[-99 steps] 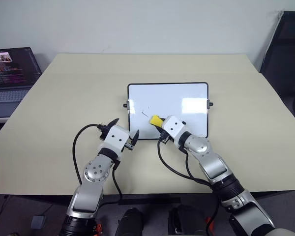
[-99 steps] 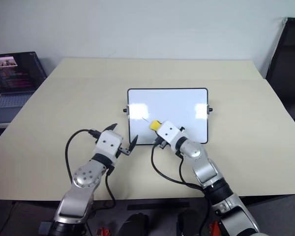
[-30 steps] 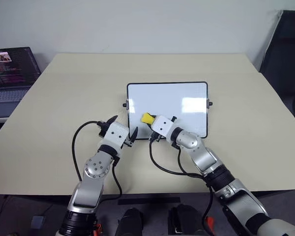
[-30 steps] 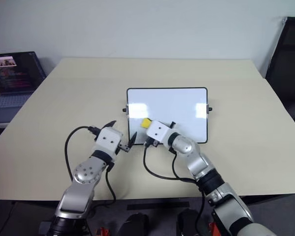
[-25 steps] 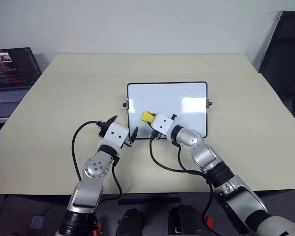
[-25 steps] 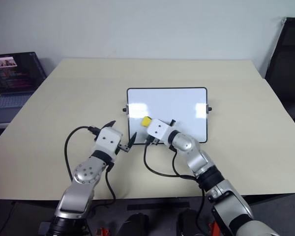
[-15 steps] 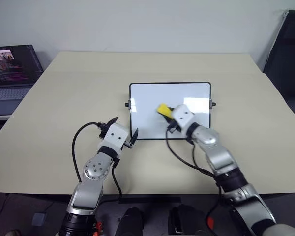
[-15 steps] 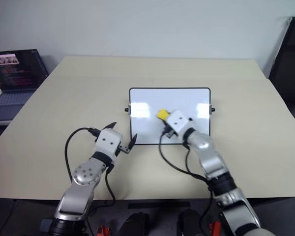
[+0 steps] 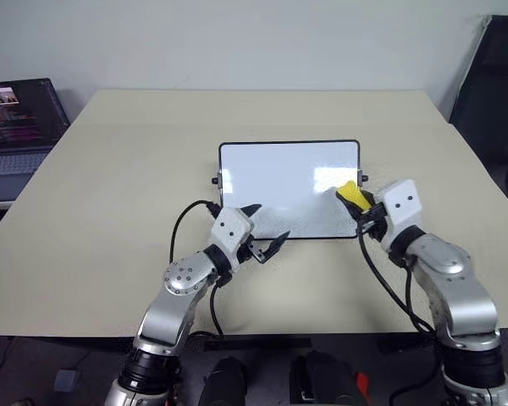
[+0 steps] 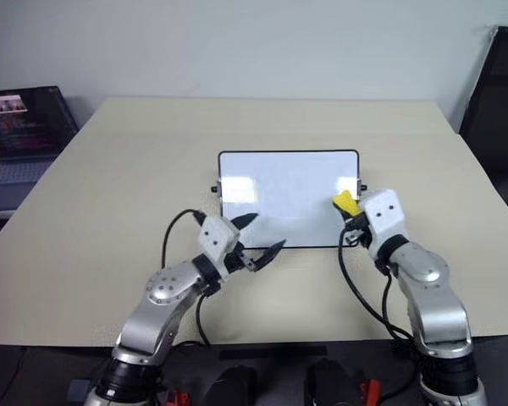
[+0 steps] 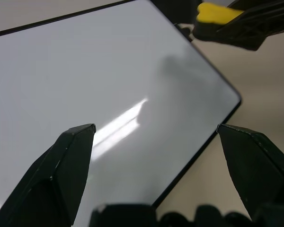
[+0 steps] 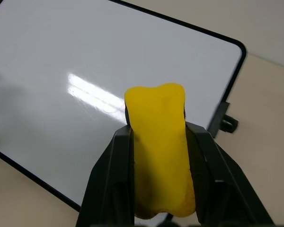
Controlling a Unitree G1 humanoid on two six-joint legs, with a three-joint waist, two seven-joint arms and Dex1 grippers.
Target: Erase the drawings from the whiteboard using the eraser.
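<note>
Beige desk (image 9: 110, 194) under a pale wall (image 9: 237, 42) — whiteboard (image 9: 279, 182) lies mid-desk, laptop (image 9: 17, 127) far left. Right hand (image 9: 361, 205) clamps the eraser (image 9: 350, 194) over the board's right edge — left hand (image 9: 265, 228) gapes empty.

From my seat I see a wide beige table (image 9: 110, 194) with a faint seam running across it near the far side. Off its far left corner an open laptop (image 9: 17, 127) sits on a lower surface, apart from the table, its screen lit with small coloured text and a strip of pictures at the top, its grey keyboard facing me. Behind everything stands a plain pale wall (image 9: 254, 42). At the far right edge a dark chair (image 9: 491, 93) stands close to the table's corner; I can't tell whether it touches.
</note>
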